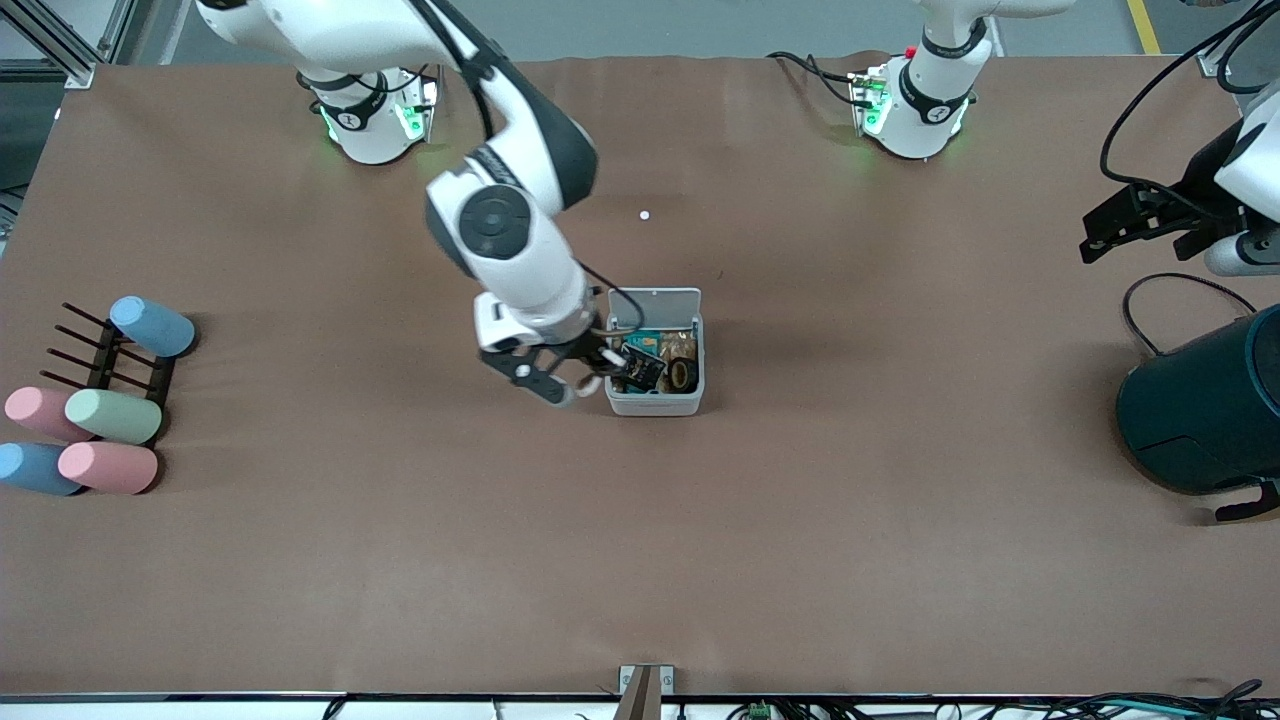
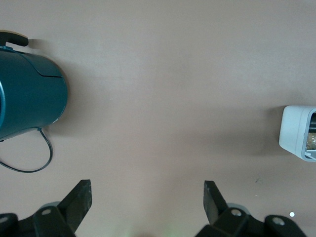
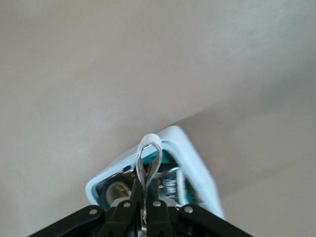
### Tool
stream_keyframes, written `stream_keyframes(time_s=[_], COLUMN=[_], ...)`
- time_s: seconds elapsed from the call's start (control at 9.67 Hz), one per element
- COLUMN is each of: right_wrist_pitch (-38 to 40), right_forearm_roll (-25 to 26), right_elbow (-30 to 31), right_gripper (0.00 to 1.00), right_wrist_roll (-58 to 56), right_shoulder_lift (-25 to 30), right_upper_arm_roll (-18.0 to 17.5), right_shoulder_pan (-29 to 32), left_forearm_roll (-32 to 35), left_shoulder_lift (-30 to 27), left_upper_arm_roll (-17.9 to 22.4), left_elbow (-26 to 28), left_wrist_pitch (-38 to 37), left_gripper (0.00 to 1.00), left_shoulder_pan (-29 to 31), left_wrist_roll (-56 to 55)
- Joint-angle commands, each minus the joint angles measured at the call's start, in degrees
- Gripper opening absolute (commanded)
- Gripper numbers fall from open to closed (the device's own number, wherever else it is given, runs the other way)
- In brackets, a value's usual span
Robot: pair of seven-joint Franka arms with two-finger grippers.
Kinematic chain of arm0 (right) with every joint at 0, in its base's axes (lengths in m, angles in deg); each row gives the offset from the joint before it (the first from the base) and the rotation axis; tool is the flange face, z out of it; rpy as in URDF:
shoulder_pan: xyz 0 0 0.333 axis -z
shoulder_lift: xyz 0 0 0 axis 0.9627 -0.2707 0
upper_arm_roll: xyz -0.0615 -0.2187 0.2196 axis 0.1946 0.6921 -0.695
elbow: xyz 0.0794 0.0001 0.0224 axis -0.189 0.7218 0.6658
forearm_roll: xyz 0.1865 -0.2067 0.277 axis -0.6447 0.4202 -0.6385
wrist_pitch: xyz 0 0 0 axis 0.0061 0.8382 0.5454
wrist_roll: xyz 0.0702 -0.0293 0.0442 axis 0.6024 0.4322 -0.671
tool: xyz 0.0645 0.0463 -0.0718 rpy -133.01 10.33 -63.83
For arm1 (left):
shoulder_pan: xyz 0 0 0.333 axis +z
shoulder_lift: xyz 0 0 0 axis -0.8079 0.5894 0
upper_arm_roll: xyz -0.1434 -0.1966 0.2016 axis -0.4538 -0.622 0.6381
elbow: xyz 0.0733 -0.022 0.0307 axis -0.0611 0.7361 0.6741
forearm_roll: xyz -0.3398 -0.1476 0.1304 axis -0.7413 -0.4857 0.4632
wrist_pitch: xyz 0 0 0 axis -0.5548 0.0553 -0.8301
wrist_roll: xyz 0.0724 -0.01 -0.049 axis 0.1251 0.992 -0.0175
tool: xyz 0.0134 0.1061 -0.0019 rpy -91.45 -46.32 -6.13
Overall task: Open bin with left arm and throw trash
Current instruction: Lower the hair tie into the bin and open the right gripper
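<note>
The bin (image 1: 655, 398) is a small white-grey box in the middle of the table, its lid (image 1: 655, 303) hinged up and open. Inside lie the dark snack wrapper (image 1: 645, 368) and the black tape ring (image 1: 684, 375). My right gripper (image 1: 612, 366) is over the bin's edge on the right arm's side, shut on the pale rubber-band loop (image 3: 148, 148), which sticks out past the fingertips over the open bin (image 3: 195, 163). My left gripper (image 1: 1130, 222) is open and empty, up in the air near the left arm's end of the table. Its wrist view shows the gripper (image 2: 147, 197) over bare table and the bin (image 2: 296, 131) at the edge.
A large dark teal container (image 1: 1205, 405) with a black cable lies at the left arm's end; it also shows in the left wrist view (image 2: 29, 96). Several pastel cylinders (image 1: 112, 415) and a black rack (image 1: 110, 355) sit at the right arm's end. A small white speck (image 1: 644, 215) lies nearer the bases.
</note>
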Motion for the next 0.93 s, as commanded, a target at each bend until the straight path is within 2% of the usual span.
stream_keyframes(time_s=[0.0, 0.1, 0.21, 0.31, 0.41, 0.62, 0.72, 0.83], right_wrist_pitch=[-0.92, -1.09, -1.01, -0.92, -0.92, -0.92, -0.74, -0.31], right_forearm_roll=[0.06, 0.06, -0.20, -0.37, -0.29, -0.29, -0.29, -0.37], right_elbow=[-2.90, -2.81, -2.64, -2.46, -2.37, -2.37, -2.46, -2.46], right_gripper=[0.02, 0.04, 0.12, 0.24, 0.30, 0.35, 0.44, 0.47], right_wrist_roll=[0.87, 0.61, -0.09, -0.10, -0.01, 0.08, 0.17, 0.17], right_shoulder_lift=[-3.32, -3.94, -4.03, -4.12, -4.21, -4.56, -4.47, -4.21], right_upper_arm_roll=[0.35, 0.35, 0.35, 0.35, 0.35, 0.35, 0.35, 0.35], right_shoulder_pan=[-2.18, -2.36, -2.45, -2.97, -3.94, -4.56, -4.65, -4.04], left_forearm_roll=[-0.53, -0.44, -0.27, -0.44, -0.61, -0.27, -0.26, -0.26], left_shoulder_lift=[-0.06, -0.05, 0.12, 0.21, 0.56, 0.91, 0.91, 0.91], left_upper_arm_roll=[0.52, 0.51, 0.51, 0.69, 0.69, 0.69, 0.69, 0.69], left_elbow=[-0.25, -0.34, -0.43, -0.52, -0.52, -0.61, -0.61, -0.61], left_wrist_pitch=[0.47, 0.82, 1.00, 0.91, 0.91, 0.91, 0.91, 0.91], left_gripper=[1.00, 1.00, 1.00, 1.00, 1.00, 1.00, 1.00, 1.00], left_shoulder_pan=[-0.38, -0.38, 0.05, 0.32, 0.32, 0.15, 0.14, 0.23], left_wrist_roll=[-0.42, -0.60, -0.60, -0.34, -0.17, -0.43, -0.43, -0.34])
